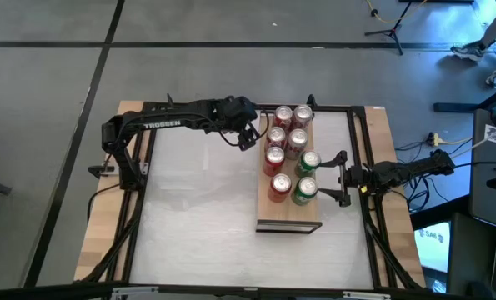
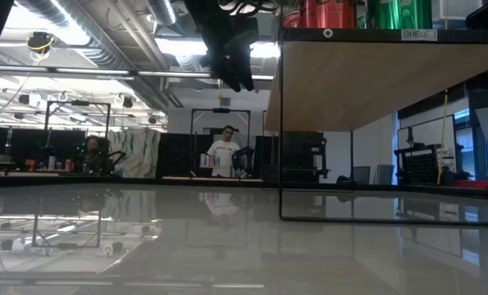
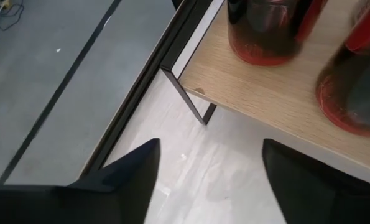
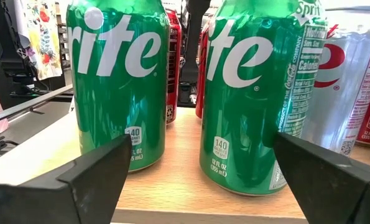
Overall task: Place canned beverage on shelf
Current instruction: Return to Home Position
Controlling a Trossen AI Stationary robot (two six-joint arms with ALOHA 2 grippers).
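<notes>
Cans point(image 1: 274, 157) stand in two rows on the shelf point(image 1: 289, 215), whose long axis runs from far to near side of the surface point(image 1: 197, 200). The right end effector point(image 1: 329, 177), wide and empty, faces two green cans point(image 4: 119, 81) marked "Sprite" and "12 FL OZ"; I judge it should retreat straight back. The left end effector point(image 1: 248, 137), wide and empty, hangs beside the far end. A tag point(image 2: 418, 34) reads "SHELF".

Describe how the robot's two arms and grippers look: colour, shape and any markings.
The left arm is black, slim and jointed, with white TROSSEN lettering along it. The right arm is equally dark, with no lettering visible. The left gripper and right gripper each have two dark, wedge-shaped fingers.
</notes>
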